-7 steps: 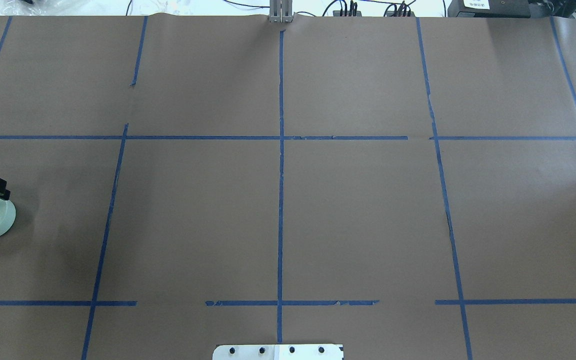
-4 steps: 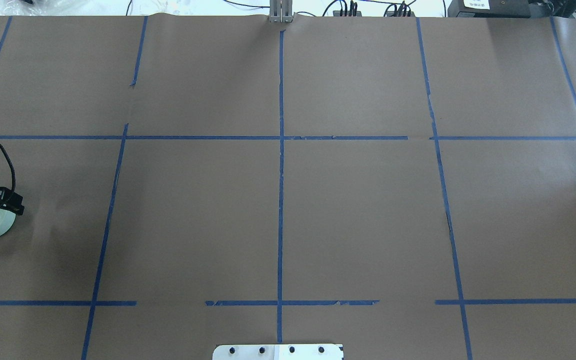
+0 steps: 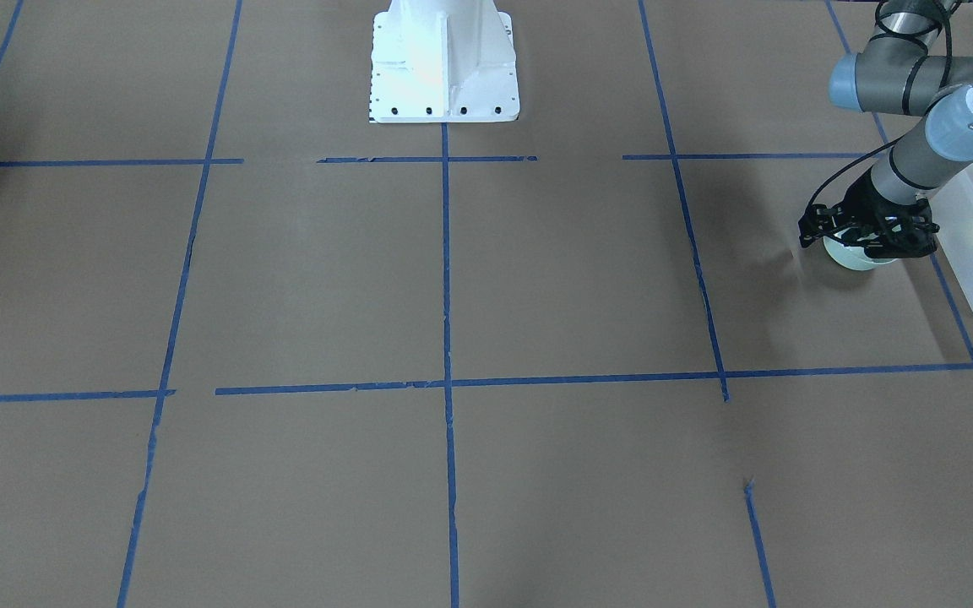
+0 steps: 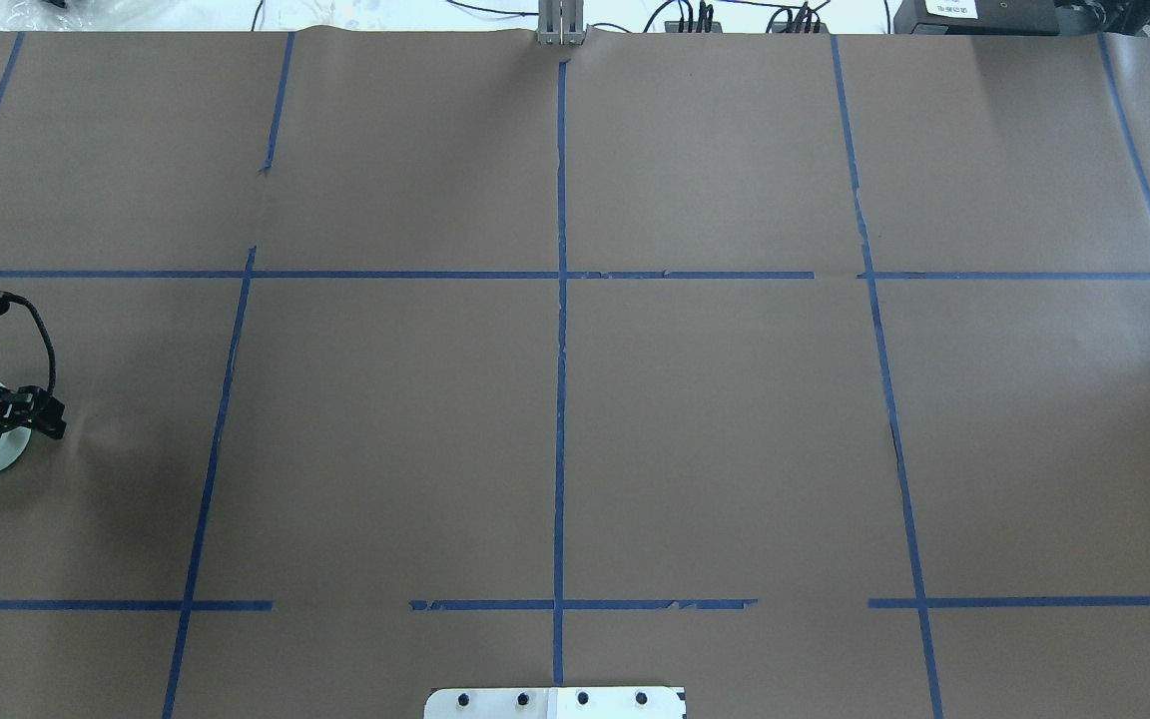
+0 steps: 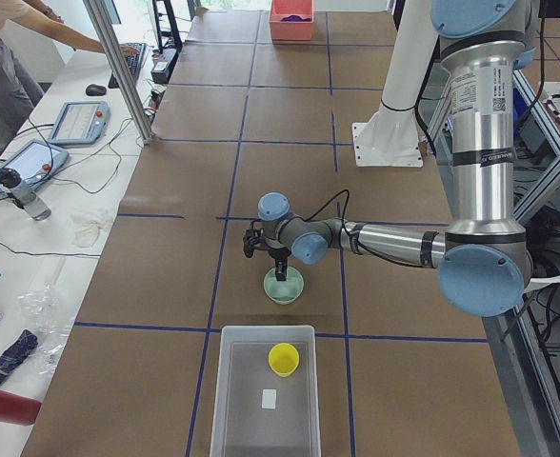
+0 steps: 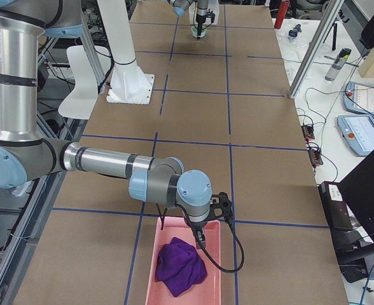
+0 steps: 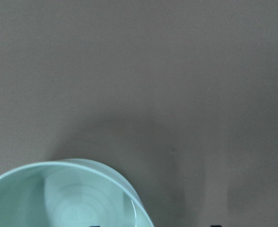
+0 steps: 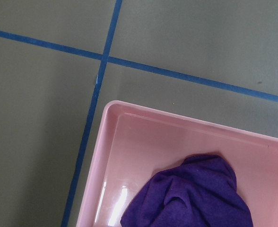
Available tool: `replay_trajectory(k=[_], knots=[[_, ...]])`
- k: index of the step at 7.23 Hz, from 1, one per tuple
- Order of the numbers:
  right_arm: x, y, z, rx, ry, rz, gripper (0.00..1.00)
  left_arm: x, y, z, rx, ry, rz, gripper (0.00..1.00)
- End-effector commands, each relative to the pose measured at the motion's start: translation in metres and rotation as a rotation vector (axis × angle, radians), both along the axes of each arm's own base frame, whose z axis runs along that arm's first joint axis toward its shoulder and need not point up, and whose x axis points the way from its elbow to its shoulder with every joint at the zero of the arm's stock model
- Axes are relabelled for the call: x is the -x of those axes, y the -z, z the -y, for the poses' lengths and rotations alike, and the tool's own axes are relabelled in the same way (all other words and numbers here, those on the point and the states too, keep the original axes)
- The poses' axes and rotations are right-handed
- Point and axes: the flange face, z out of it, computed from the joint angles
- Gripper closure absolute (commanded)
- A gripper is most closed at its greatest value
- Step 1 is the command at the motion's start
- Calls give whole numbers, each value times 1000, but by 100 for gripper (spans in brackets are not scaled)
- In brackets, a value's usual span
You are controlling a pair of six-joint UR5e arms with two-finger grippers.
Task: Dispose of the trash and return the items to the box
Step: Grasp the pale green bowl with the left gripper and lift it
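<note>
Jaws of the left gripper [image 3: 868,241] seem parted astride the bowl [image 3: 853,257] rim; the box [image 3: 972,253] stands just beside, to the robot's left.

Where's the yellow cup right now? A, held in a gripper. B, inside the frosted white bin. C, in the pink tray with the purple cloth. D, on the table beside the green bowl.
B: the exterior left view shows the yellow cup sitting inside the frosted white bin.
</note>
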Motion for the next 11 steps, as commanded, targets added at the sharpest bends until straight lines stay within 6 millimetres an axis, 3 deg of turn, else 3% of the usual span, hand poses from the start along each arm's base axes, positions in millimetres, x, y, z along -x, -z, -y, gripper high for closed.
replay_trajectory(k=[1,3,4,5,6,7,8,10,11], knots=[[4,2,2,-5,7,6,0,-1,4,1,-7,-1,-4,100],[4,3,2,-6,7,7,0,1,10,2,-21,0,-14,100],[4,4,3,-10,7,8,0,10,36,-3,-59,7,-44,100],[3,11,5,-27,8,7,0,36,74,-15,-111,37,-81,100],[7,31,10,-75,2,32,0,70,96,-13,-162,86,-100,100],[14,39,13,-42,-38,57,0,116,89,1,-241,116,-74,100],[22,40,15,-35,-27,58,0,156,69,3,-346,66,-20,100],[25,41,16,-35,-23,74,0,267,3,19,-475,26,201,100],[30,43,16,-31,-22,97,0,296,-33,28,-499,-50,259,100]])
